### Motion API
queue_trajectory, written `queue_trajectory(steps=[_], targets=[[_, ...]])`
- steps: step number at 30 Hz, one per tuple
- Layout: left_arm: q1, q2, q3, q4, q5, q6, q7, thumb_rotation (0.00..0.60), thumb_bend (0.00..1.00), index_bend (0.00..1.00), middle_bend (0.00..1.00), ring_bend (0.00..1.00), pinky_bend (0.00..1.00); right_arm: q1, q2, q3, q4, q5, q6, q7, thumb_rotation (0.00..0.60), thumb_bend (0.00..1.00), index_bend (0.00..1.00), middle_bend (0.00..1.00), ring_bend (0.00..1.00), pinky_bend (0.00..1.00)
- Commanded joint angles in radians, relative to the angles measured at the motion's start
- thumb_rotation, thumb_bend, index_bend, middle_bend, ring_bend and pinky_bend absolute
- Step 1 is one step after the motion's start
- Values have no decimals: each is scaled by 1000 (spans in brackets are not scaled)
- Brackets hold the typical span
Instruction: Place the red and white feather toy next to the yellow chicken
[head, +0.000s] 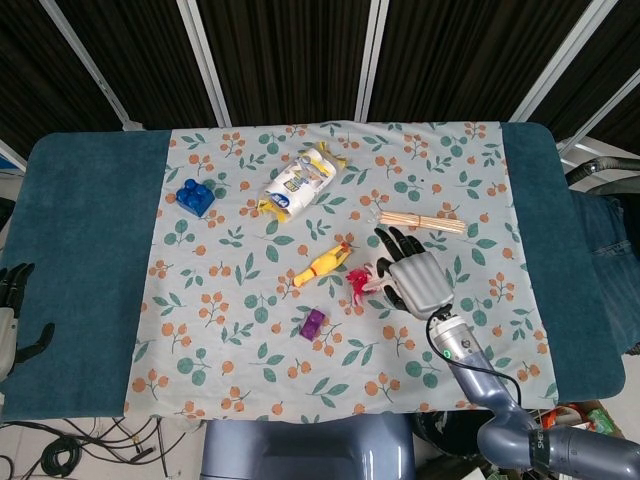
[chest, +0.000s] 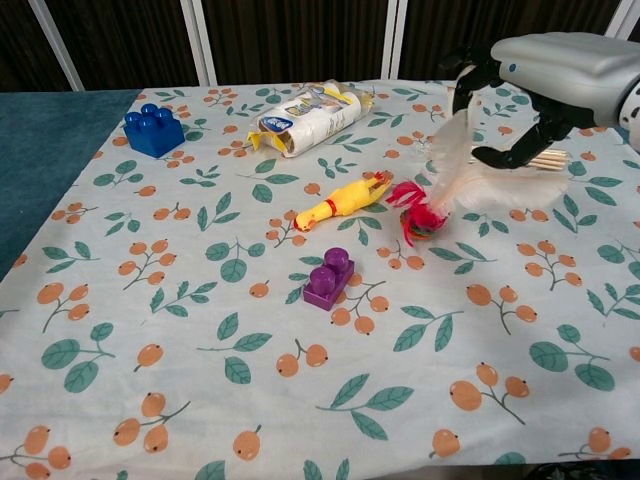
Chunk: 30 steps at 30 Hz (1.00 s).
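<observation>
The yellow chicken lies near the middle of the floral cloth. Just to its right, the red and white feather toy hangs slightly above the cloth, its red tuft pointing toward the chicken. My right hand grips the toy's white feathers from above, and in the head view it covers most of them. My left hand hovers at the far left edge of the table, off the cloth, holding nothing, its fingers apart.
A purple brick sits in front of the chicken. A bundle of wooden sticks lies just behind my right hand. A snack packet and a blue brick are further back left. Teal table surface flanks the cloth.
</observation>
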Motion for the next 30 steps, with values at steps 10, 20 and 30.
queue_trajectory(steps=[10, 20, 30], targets=[[0, 1, 1, -1, -1, -2, 3, 600, 323, 37, 57, 12, 50, 24, 24, -24, -71, 11, 10, -81, 600, 249, 0, 11, 0, 151], [0, 1, 1, 0, 2, 0, 0, 600, 323, 37, 57, 12, 50, -40, 111, 12, -241, 9, 145, -26, 600, 231, 0, 11, 0, 151], [-1, -2, 1, 2, 11, 5, 0, 600, 323, 38, 57, 12, 50, -197, 266, -76, -259, -97, 262, 122, 600, 231, 0, 15, 0, 151]])
